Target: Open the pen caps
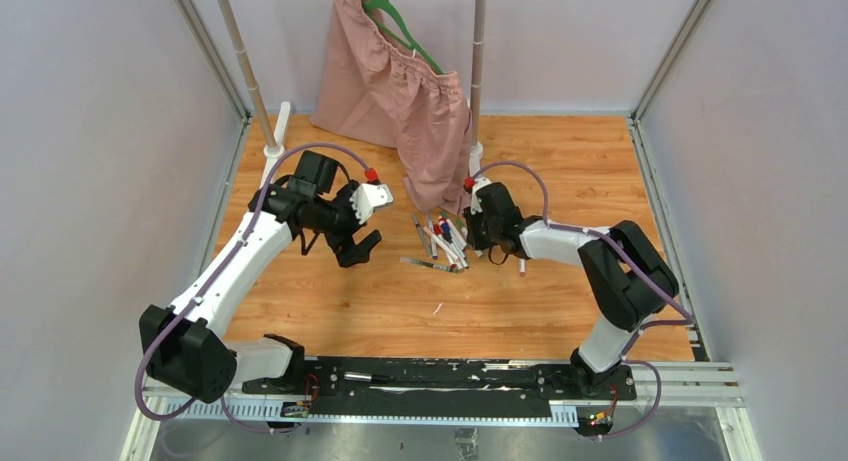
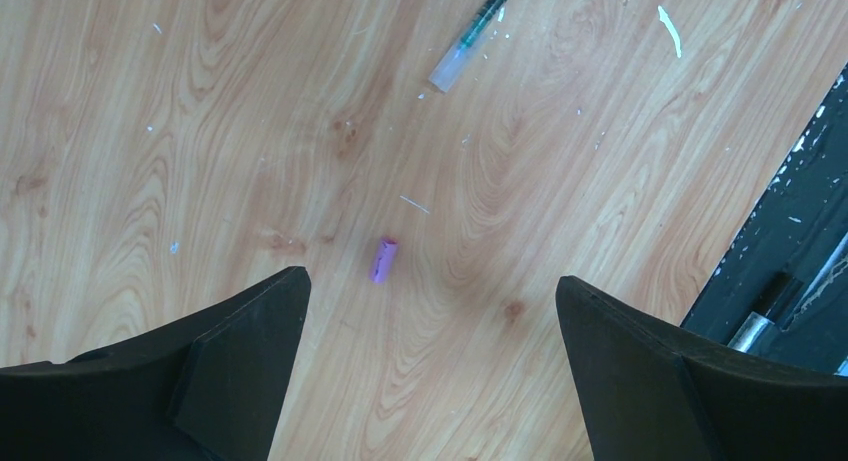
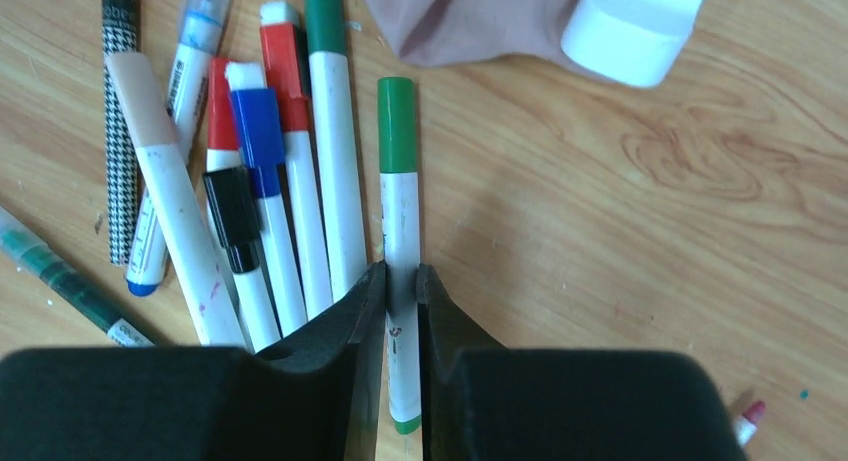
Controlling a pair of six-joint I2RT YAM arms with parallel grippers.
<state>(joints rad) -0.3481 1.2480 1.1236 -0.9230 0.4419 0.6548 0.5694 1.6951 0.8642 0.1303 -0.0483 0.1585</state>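
Wooden tabletop (image 3: 620, 241): your right gripper (image 3: 402, 278) clamps a green-capped white marker (image 3: 400, 211), left gripper (image 2: 430, 281) gapes empty; neighbouring pens (image 3: 330, 181) may drag along.

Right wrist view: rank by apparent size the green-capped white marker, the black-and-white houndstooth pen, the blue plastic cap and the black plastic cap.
1. Green-capped white marker.
2. Black-and-white houndstooth pen, its top cut by the frame.
3. Blue plastic cap and black plastic cap: alike, unranked.

White arms (image 1: 240, 256), black joints (image 1: 188, 353), purple cables (image 1: 310, 146), matte black wedge-shaped fingers (image 2: 230, 371).
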